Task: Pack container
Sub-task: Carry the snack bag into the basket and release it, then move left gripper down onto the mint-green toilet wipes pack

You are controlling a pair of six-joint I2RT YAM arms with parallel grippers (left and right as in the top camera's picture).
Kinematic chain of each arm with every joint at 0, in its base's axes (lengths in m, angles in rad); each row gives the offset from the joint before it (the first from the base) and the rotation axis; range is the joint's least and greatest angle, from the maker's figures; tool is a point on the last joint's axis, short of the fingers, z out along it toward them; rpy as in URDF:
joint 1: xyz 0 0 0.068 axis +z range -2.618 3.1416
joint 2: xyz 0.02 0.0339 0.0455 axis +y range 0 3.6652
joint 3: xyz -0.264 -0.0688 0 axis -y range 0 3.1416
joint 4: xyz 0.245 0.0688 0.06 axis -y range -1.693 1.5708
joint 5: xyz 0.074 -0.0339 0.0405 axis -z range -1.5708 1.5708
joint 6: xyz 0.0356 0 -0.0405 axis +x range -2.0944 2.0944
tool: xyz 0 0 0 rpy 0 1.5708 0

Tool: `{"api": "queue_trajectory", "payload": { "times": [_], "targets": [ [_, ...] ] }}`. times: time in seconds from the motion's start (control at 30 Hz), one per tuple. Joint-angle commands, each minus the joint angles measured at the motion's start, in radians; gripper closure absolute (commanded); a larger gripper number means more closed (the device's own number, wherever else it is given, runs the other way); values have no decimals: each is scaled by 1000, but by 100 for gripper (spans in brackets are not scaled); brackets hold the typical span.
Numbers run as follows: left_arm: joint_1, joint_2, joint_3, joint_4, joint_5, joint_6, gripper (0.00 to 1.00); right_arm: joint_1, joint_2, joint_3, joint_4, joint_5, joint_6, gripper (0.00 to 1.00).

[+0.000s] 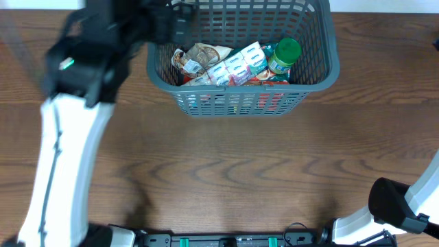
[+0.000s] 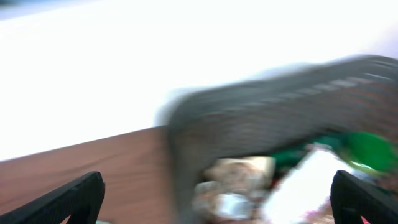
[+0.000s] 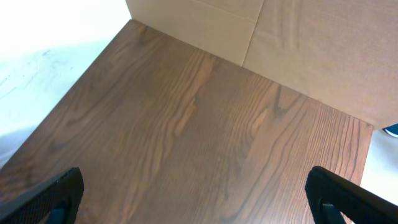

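Note:
The dark grey lattice container (image 1: pixel 241 103) stands at the back middle of the table. It holds a crinkled brown packet (image 1: pixel 199 58), white packets with pink and green print (image 1: pixel 236 65) and a green-lidded tub (image 1: pixel 282 55). My left gripper (image 1: pixel 177 24) hovers at the container's back left corner. In the blurred left wrist view the left gripper (image 2: pixel 221 186) is open and empty, with the container's rim (image 2: pixel 249 118) and the packets ahead of it. My right gripper (image 3: pixel 196 186) is open and empty above bare wood.
The wooden table (image 1: pixel 226 178) stretches in front of the container. My right arm (image 1: pixel 405 206) rests at the front right corner. A cardboard wall (image 3: pixel 298 50) stands beyond the table's edge in the right wrist view.

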Motion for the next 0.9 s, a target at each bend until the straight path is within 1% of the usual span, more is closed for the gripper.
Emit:
{"api": "queue_trajectory", "payload": {
  "times": [0.0,0.07,0.2,0.33,0.43,0.5,0.6,0.7,0.87],
  "targets": [
    [69,-29,10,-66,-319,-19,1,-5,2,-5,-1,6,18,1],
    [124,-34,10,-114,-359,-59,1,-5,2,-5,-1,6,17,1],
    [267,-8,3,-222,-357,-132,1,-5,2,-4,-1,6,17,1],
    [391,50,-24,-278,-343,-134,1,-5,2,-5,-1,6,18,1],
    [465,114,-32,-290,-309,-98,1,-5,2,-5,-1,6,17,1],
    [500,159,-32,-290,-284,-96,1,-5,2,-5,-1,6,17,1],
    [537,234,-32,-286,-200,-40,1,-5,2,-5,-1,6,17,1],
    [549,311,-32,-283,-148,31,1,-5,2,-5,-1,6,18,1],
    [543,448,-32,-282,-145,153,1,-5,2,-5,-1,7,17,1]
  ]
}}
